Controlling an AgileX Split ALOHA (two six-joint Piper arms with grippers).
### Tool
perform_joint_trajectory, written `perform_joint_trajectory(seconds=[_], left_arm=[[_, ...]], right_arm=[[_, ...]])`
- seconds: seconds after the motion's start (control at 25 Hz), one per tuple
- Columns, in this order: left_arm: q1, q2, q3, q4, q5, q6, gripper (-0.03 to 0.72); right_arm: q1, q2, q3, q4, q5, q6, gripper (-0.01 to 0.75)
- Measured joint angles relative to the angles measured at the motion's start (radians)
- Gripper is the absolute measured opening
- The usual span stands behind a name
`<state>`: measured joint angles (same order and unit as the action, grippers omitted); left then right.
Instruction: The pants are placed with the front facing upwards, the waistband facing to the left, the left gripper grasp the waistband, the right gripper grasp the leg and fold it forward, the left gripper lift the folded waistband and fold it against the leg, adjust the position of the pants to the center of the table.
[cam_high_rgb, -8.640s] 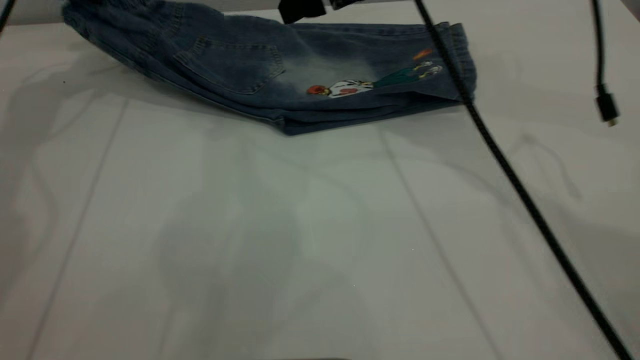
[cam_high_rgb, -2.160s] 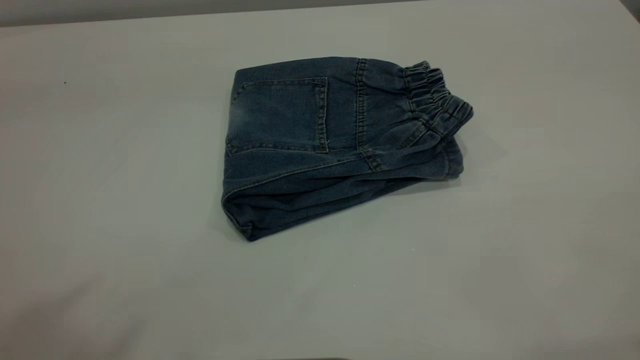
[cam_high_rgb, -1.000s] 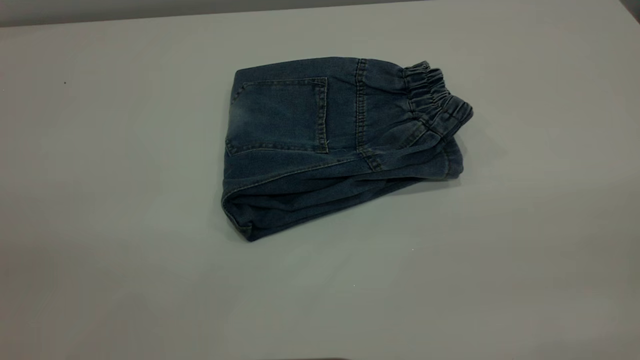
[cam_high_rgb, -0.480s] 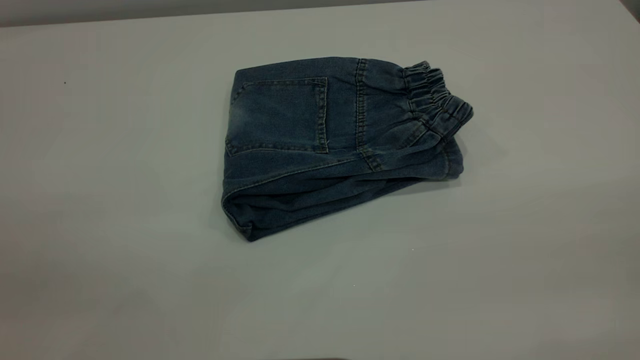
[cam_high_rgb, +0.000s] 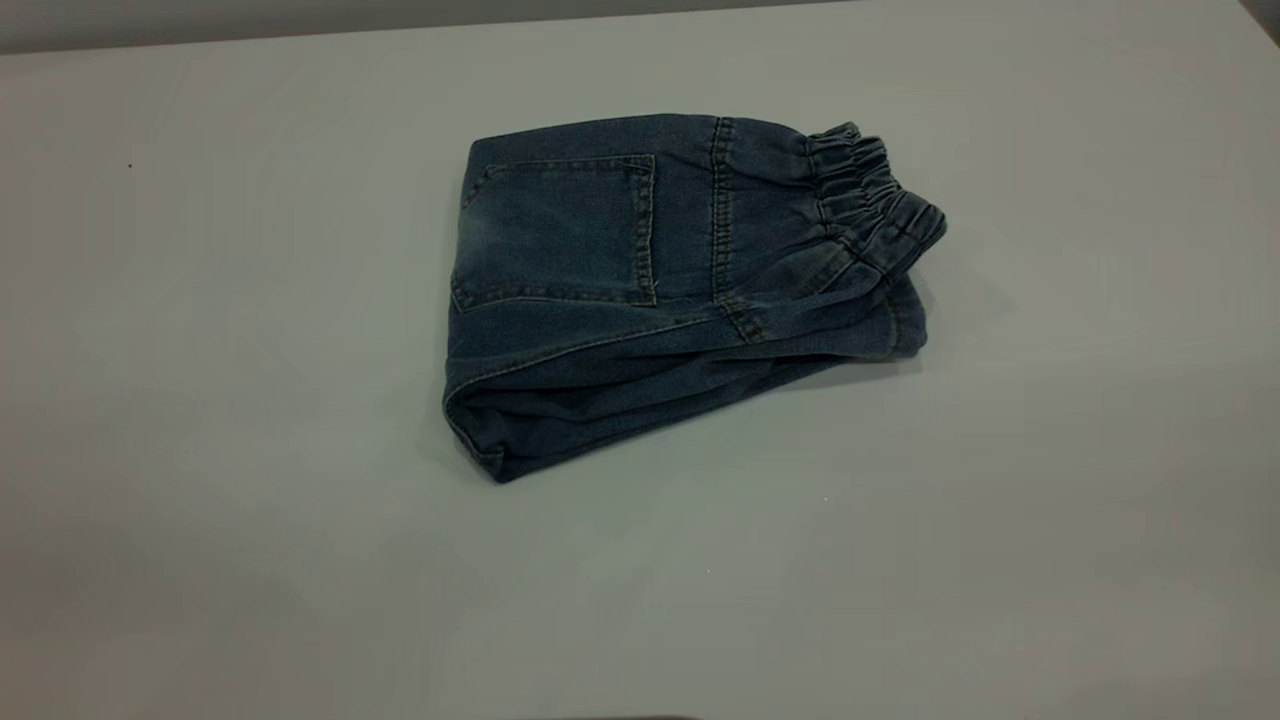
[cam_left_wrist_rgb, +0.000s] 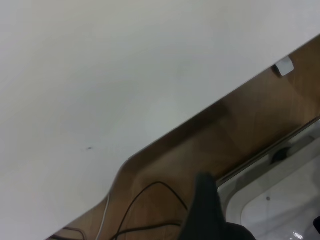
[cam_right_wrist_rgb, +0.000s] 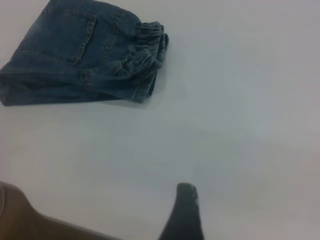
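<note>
Exterior view, near to far: bare table (cam_high_rgb: 300, 600) up front; pants (cam_high_rgb: 650, 290) lie folded into a compact bundle near mid-table, slightly toward the far side; waistband (cam_high_rgb: 875, 205) on the bundle's right edge, back pocket (cam_high_rgb: 560, 230) on top. Neither gripper shows in that view; left gripper (cam_left_wrist_rgb: 207, 212) sits by the table edge over a brown floor, right gripper (cam_right_wrist_rgb: 185, 212) hangs over bare table well apart from the pants; only one finger of each shows, so can't tell whether either is parted or clamped. Judgement: folds done, centring looks finished; next move, if any, is parking. No readable labels or writing.
</note>
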<state>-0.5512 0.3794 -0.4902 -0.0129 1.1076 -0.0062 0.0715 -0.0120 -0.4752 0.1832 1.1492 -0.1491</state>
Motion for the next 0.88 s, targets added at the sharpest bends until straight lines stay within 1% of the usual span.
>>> perform_joint_trajectory(seconds=[0.32, 0.36, 0.4, 0.44, 0.48, 0.56, 0.72, 0.8, 0.88], left_arm=[[0.0, 0.0, 0.0, 0.0, 0.0, -0.001, 0.507], [0.006, 0.0, 0.0, -0.001, 0.0, -0.002, 0.507], [0.027, 0.0, 0.0, -0.001, 0.0, -0.002, 0.507], [0.058, -0.002, 0.0, -0.001, 0.0, -0.001, 0.507], [0.108, -0.011, 0.0, -0.001, 0.0, -0.001, 0.507], [0.23, -0.045, 0.0, -0.001, 0.0, -0.001, 0.507], [0.445, -0.182, 0.0, -0.001, 0.002, -0.001, 0.507], [0.517, -0.265, 0.0, -0.001, 0.006, -0.001, 0.507], [0.56, -0.332, 0.0, -0.001, 0.01, -0.001, 0.507]], right_arm=[[0.0, 0.0, 0.0, 0.0, 0.0, 0.0, 0.549], [0.0, 0.0, 0.0, 0.0, 0.0, 0.0, 0.549], [0.0, 0.0, 0.0, 0.0, 0.0, 0.0, 0.549], [0.0, 0.0, 0.0, 0.0, 0.0, 0.0, 0.549], [0.0, 0.0, 0.0, 0.0, 0.0, 0.0, 0.549], [0.0, 0.0, 0.0, 0.0, 0.0, 0.0, 0.549], [-0.013, 0.0, 0.0, 0.0, 0.0, 0.0, 0.549], [-0.038, 0.0, 0.0, 0.0, 0.0, 0.0, 0.549], [-0.06, 0.0, 0.0, 0.0, 0.0, 0.0, 0.549]])
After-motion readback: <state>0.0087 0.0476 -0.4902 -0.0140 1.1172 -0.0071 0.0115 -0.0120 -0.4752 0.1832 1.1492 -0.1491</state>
